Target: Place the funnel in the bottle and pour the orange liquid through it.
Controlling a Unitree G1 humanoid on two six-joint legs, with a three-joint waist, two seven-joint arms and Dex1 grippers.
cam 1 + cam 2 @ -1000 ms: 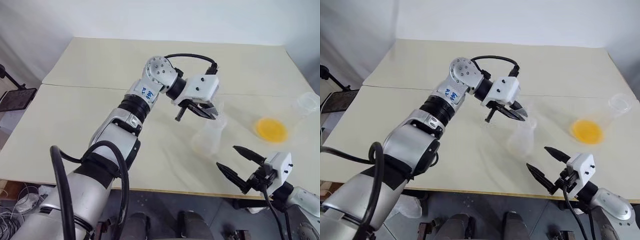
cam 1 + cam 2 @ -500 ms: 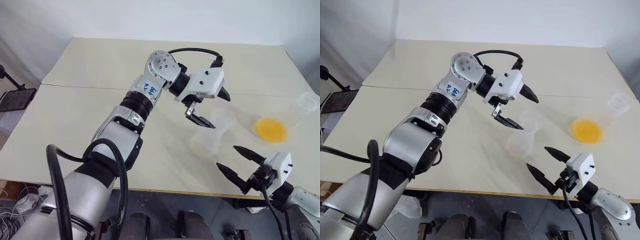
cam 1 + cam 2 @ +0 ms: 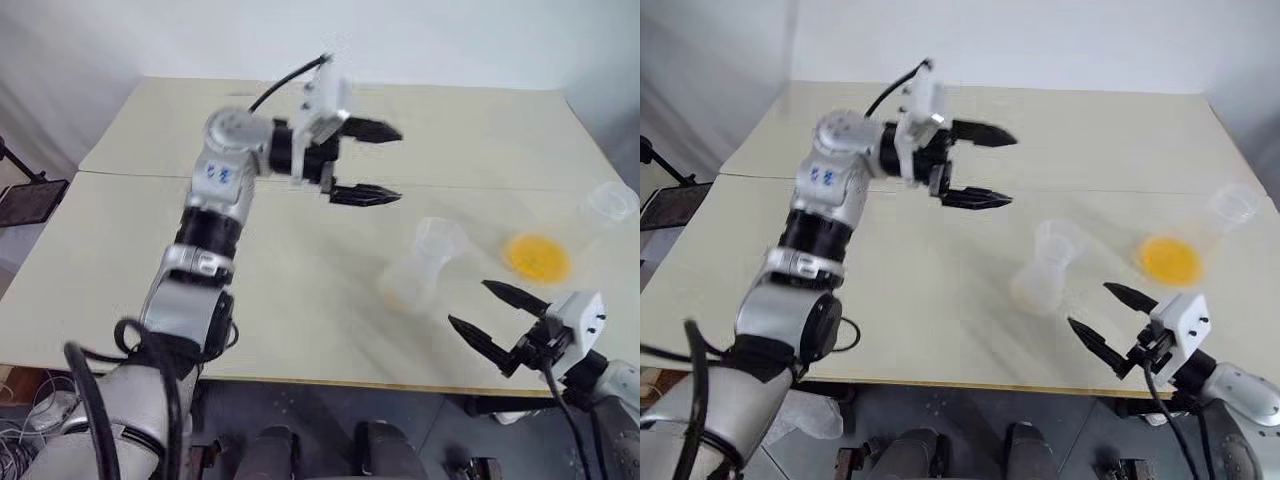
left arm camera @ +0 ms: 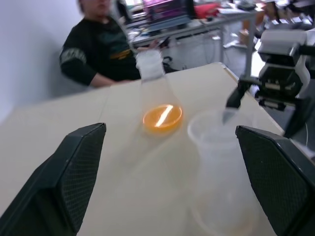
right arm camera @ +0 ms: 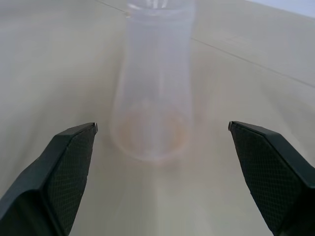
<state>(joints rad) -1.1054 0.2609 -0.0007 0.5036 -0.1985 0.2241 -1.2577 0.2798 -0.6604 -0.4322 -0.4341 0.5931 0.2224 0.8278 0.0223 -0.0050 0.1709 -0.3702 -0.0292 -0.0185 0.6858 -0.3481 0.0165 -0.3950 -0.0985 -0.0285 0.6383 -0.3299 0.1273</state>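
The clear funnel sits with its round mouth up in the neck of the clear bottle, which stands right of the table's middle. The orange liquid lies in the bottom of a clear conical flask further right. My left gripper hovers open and empty, up and to the left of the funnel. My right gripper is open by the near table edge, pointing at the bottle from a short way off. The left wrist view has the funnel and the orange liquid ahead.
The beige table has a seam across it and its near edge runs just behind my right gripper. A person in a black top sits beyond the table's far end. A black stand is off the table's left side.
My left gripper opened, let go of the funnel and drew away up and to the left. The funnel stays in the bottle. The right gripper shifted slightly right.
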